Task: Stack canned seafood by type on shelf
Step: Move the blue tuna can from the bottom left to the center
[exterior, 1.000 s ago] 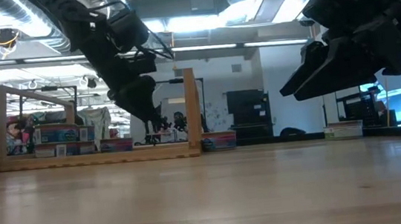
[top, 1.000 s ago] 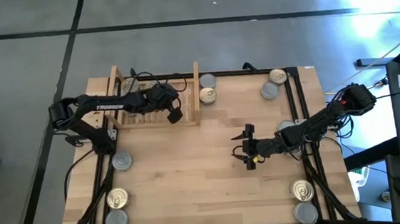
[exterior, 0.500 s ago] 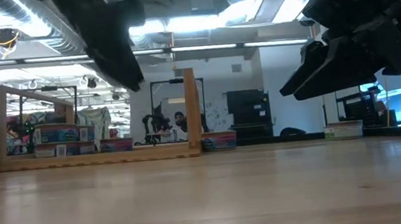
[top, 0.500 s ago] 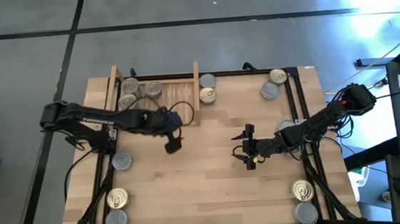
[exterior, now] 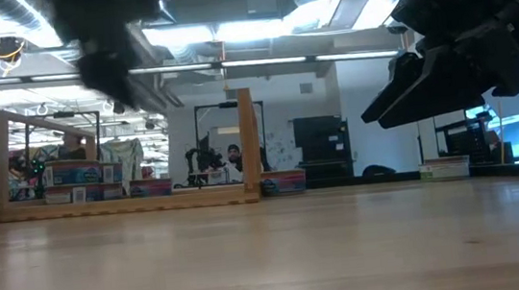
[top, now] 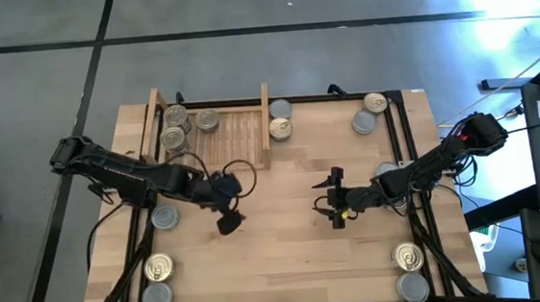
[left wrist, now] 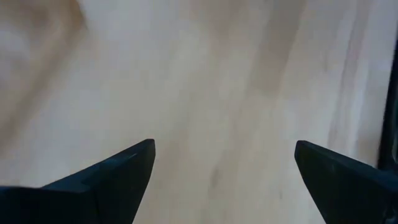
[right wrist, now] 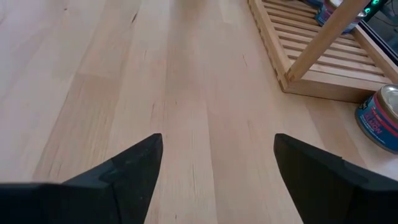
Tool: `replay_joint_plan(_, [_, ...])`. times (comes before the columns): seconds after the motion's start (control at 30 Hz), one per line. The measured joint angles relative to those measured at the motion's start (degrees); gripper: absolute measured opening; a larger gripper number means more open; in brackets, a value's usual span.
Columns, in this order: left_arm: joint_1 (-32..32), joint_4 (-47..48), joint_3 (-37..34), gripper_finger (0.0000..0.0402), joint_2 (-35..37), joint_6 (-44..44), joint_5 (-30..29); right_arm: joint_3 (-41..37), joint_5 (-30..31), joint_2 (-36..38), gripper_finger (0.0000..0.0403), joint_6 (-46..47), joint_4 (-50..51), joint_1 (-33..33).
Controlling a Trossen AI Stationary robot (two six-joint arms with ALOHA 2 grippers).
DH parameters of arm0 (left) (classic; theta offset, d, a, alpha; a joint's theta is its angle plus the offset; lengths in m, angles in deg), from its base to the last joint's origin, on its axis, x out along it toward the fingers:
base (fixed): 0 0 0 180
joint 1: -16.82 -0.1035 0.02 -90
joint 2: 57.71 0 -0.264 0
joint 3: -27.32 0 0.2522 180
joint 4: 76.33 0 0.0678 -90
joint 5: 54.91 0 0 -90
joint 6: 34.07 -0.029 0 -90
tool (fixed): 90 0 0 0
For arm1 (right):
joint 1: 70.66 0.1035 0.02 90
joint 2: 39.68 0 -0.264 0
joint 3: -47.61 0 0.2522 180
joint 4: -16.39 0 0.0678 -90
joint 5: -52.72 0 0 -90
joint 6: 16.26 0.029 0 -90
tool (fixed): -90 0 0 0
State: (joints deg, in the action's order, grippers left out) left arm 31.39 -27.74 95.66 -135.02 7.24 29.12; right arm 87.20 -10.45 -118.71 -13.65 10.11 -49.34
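The shelf (top: 213,133) stands at the table's far left, and five cans (top: 173,126) sit on its slats, two stacks of two at its left end and a single can beside them. More cans lie about the table: two (top: 280,118) just right of the shelf, two (top: 369,112) at the far right, one (top: 164,217) by the left edge. My left gripper (top: 227,218) hovers open over bare wood near the shelf's front; only tabletop shows between its fingers (left wrist: 118,180). My right gripper (top: 335,200) waits open above the table's middle right, facing the shelf (right wrist: 311,56) and a blue-labelled can (right wrist: 380,118).
Two cans (top: 158,280) sit at the near left corner and two (top: 411,270) at the near right. Another can (top: 387,171) lies half under the right arm. Black frame rails (top: 410,150) run along the table's sides. Bare wood (top: 277,237) lies between the two grippers.
My left gripper has swung away from the shelf's right upright toward the table's near edge, rising a little and turning as it went, its fingers open and empty throughout. The cans and the shelf have stayed where they were.
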Motion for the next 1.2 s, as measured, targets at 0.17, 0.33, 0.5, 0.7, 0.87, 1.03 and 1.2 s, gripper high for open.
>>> replay_joint_plan(0.17, [6.71,16.16,0.00,0.0381,0.01,18.38,6.65,0.00,0.00,0.00,0.0308,0.00,-0.02,0.00])
replay_joint_plan(0.33, [14.72,29.52,0.00,0.0381,-0.03,34.56,13.46,0.00,0.59,0.00,0.0308,0.00,-0.02,0.00])
replay_joint_plan(0.5, [22.46,35.94,-0.02,0.0381,-0.03,45.42,18.82,0.00,0.60,0.00,0.0308,-0.04,-0.02,0.00])
replay_joint_plan(0.7, [28.91,37.28,-2.21,0.0381,-0.05,51.00,24.57,0.00,0.59,0.00,0.0308,-0.07,0.00,0.00])
replay_joint_plan(0.87, [31.36,34.21,-5.93,0.0381,-0.37,50.95,28.61,0.00,0.59,0.00,0.0308,-0.07,0.00,0.00])
replay_joint_plan(1.03, [32.06,29.83,-7.62,0.0381,-2.10,48.04,29.15,0.00,0.59,0.00,0.0308,-0.09,0.00,0.00])
replay_joint_plan(1.2, [32.06,28.19,-8.05,0.0382,-6.81,41.87,30.16,0.00,0.59,0.00,0.0308,-0.09,-0.04,0.00])
